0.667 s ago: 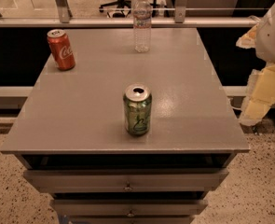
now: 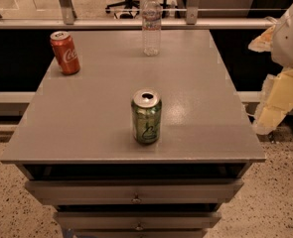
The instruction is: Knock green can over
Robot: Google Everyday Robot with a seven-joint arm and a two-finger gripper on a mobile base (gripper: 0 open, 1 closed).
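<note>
The green can [image 2: 146, 116] stands upright on the grey table [image 2: 86, 128], near the middle and a little toward the front edge. It has a silver top and a pale swirl logo. My gripper [image 2: 274, 105] hangs at the end of the white and cream arm off the table's right side. It is out past the table-top's far right edge and well apart from the can, with nothing in it.
A red cola can [image 2: 65, 52] stands upright at the table's back left corner. A clear plastic water bottle [image 2: 151, 24] stands at the back middle. Drawers [image 2: 136, 192] sit below the table front. A rail and glass panel run behind the table.
</note>
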